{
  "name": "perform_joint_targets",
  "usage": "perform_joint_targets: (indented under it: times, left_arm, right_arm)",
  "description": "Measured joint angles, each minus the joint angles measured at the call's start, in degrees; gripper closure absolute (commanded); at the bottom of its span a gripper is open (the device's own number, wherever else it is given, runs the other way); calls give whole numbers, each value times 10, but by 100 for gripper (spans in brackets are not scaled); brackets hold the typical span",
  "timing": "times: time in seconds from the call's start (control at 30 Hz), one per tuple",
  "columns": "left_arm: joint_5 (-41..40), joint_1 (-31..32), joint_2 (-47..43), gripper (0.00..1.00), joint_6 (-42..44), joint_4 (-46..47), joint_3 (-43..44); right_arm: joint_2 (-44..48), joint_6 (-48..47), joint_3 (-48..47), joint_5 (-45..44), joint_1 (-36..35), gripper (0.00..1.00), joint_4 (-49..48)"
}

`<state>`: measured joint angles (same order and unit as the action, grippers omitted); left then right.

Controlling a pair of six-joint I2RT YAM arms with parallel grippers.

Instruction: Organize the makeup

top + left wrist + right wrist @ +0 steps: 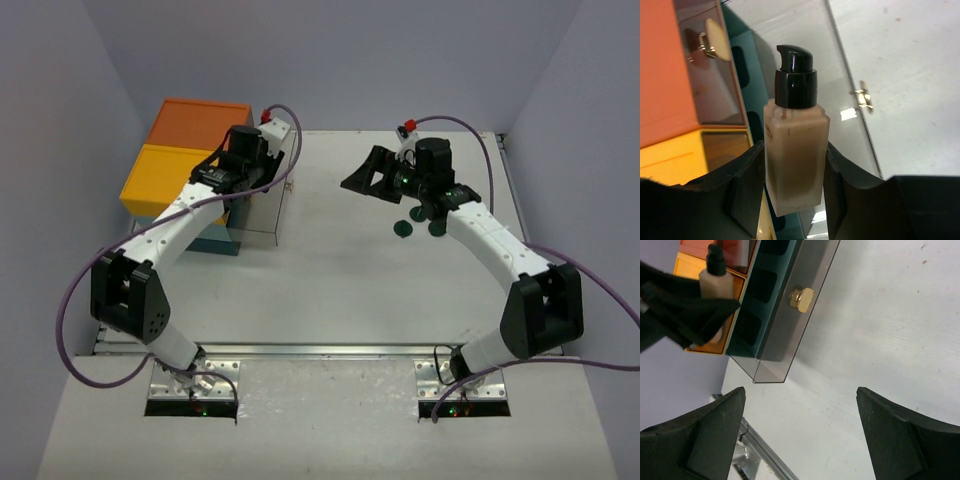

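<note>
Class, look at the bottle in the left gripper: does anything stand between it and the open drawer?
Nothing visible does. The left gripper holds the bottle over the box, and the pulled-out drawer is uncovered.

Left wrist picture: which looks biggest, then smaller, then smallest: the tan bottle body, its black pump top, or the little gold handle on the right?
1. Tan bottle body
2. Black pump top
3. Gold handle, but it is farther from the camera, so that may shrink it.
</note>
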<state>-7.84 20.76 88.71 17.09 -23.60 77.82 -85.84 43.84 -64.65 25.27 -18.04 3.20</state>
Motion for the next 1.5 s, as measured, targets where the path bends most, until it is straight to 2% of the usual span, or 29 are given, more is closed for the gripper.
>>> perform_joint_targets:
  times: [0.2,0.53,0.6,0.63,0.73,1.07,1.33,1.5]
  left_arm:
    - [-35,-15,88,99,-36,-21,73]
    - [-62,-12,194,87,-54,-30,150]
    - [-67,-12,209,81,-54,-31,162]
    - [-70,-12,217,74,-54,-32,169]
    - [-76,-12,235,63,-54,-31,178]
    - [-86,-12,249,39,-55,-34,193]
    - [-86,-12,249,36,-54,-38,211]
    - [-64,-12,248,34,-57,-70,256]
  right_arm:
    - [37,-51,3,-32,-2,7,26]
    - [59,-131,18,-110,-2,3,80]
    - [65,-143,27,-124,-2,3,85]
    - [67,-149,31,-130,-2,3,89]
    - [68,-162,35,-139,-2,2,95]
    - [63,-204,36,-166,-2,1,113]
    - [39,-235,33,-215,-1,1,134]
    - [-5,-251,-2,-253,0,1,141]
